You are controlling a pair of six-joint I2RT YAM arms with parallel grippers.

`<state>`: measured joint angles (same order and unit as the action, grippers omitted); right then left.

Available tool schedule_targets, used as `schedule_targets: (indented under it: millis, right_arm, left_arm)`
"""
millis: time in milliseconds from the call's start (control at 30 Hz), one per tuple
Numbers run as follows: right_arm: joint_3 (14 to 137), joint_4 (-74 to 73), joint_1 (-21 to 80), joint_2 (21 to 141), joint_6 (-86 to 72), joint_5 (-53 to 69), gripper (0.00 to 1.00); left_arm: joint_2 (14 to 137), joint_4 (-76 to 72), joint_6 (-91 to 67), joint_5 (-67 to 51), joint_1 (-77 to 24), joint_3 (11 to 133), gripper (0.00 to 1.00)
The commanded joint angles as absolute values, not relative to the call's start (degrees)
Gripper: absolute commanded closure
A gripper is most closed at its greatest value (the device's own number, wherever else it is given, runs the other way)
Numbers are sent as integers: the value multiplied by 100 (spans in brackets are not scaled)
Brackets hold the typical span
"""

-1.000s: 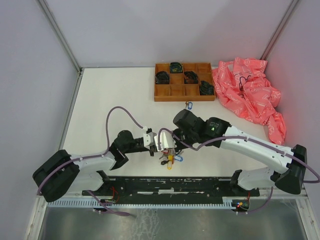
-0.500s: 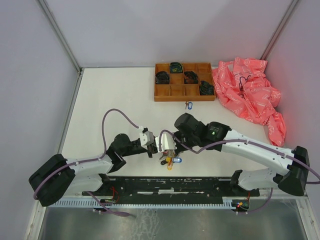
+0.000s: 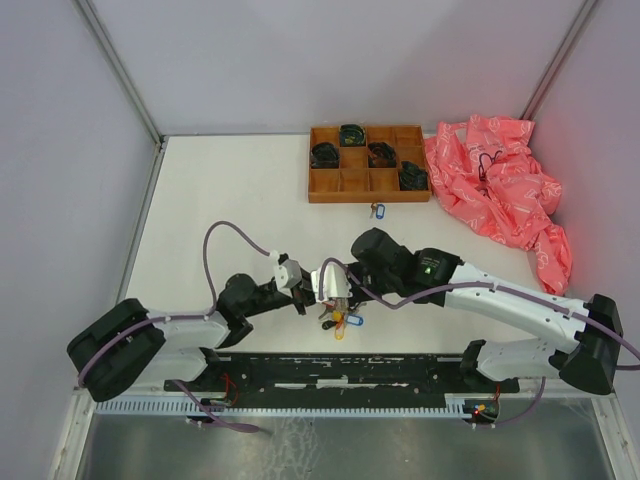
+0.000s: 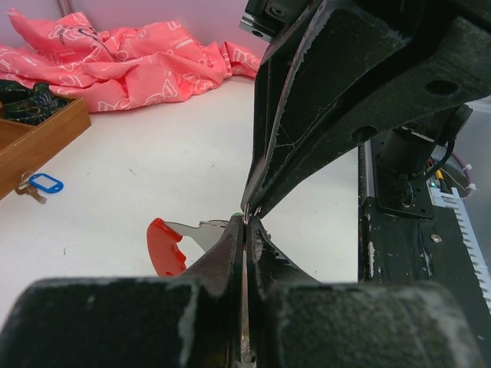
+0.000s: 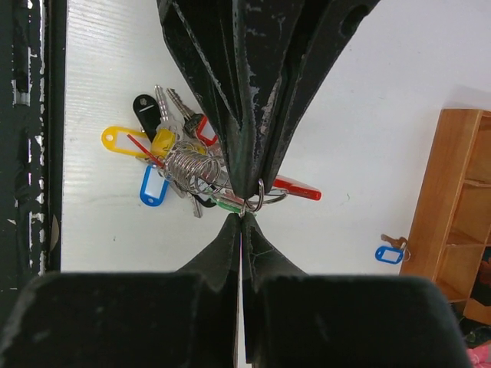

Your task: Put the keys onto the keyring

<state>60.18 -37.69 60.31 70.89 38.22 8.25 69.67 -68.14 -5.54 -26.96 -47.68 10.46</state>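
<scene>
Keys [image 5: 159, 142] with yellow, black, blue, red and green tags hang fanned out in one bunch above the white desk [image 3: 230, 190], close to the middle of its near edge and just beyond the black rail that carries the arm bases. They hang from the keyring [image 5: 262, 195], a thin silvery loop on the side of the bunch towards the far edge. A silvery wire coil [image 5: 190, 165] sits in the middle of the bunch, and a curved red strap [image 5: 299, 188] sticks out past the ring. Both arms reach in to this spot from opposite sides. The left gripper [image 5: 244, 184] has its fingers pressed together, its tip right at the ring. The right gripper [image 5: 242, 226] is likewise closed and meets it tip to tip at the same point. From the left wrist the two pairs of fingers line up almost end to end, with a red tag showing beside them in the air. The tips hide the wire where they meet, so I cannot tell whether one gripper or both actually pinch the ring. One more key with a blue tag [image 3: 377, 210] lies alone, well apart from the bunch, just in front of the near wall of the wooden tray [image 3: 365, 198]. The tray stands at the middle of the far edge, with dark coiled items [image 3: 325, 155] in four of its compartments. A crumpled pink cloth [image 3: 495, 185] fills the far right corner.
</scene>
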Motion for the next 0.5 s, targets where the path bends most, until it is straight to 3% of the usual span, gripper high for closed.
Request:
schedule_targets:
  millis: [0,200,467]
  right_arm:
    - [6184,-3708,6069,6920,3891,788,99]
    - [6618,-4154,6068,7022,4140,807,99]
    - [6891,-4391,6069,7210,4272,1012,99]
  left_arm:
    - [6808,-7451,-524,-2198,-4773,963,93]
    - [6371,-6366,14,-2259,-4774,998,72]
    - [6327,-5652,619,-2873,-4772,1302,66]
